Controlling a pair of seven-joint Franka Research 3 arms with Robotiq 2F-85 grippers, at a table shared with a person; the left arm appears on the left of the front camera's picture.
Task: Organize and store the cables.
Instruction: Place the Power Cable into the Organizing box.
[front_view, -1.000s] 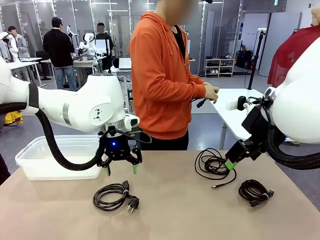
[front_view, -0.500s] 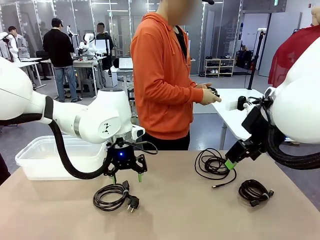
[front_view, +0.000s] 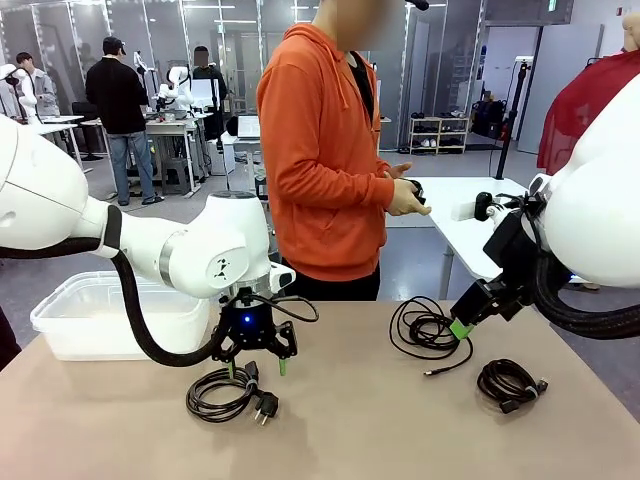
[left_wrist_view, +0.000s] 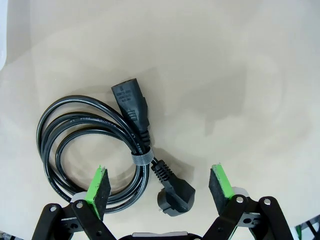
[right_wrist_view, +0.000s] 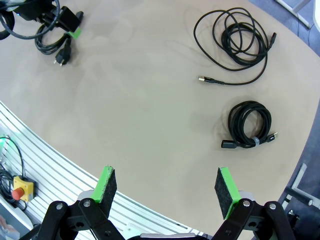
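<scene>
Just above the coiled cable, left tool lower than before.

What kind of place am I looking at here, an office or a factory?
Probably a robotics research lab: a white left arm and right arm reach over a table of coiled cables, a red emergency-stop button sits nearby, and people stand at workbenches behind.

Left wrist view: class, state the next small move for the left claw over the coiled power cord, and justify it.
Probably lower straight down. The left claw hangs open above the power cord, with the strap and the plug lying between its pads, and nothing is gripped yet.
</scene>
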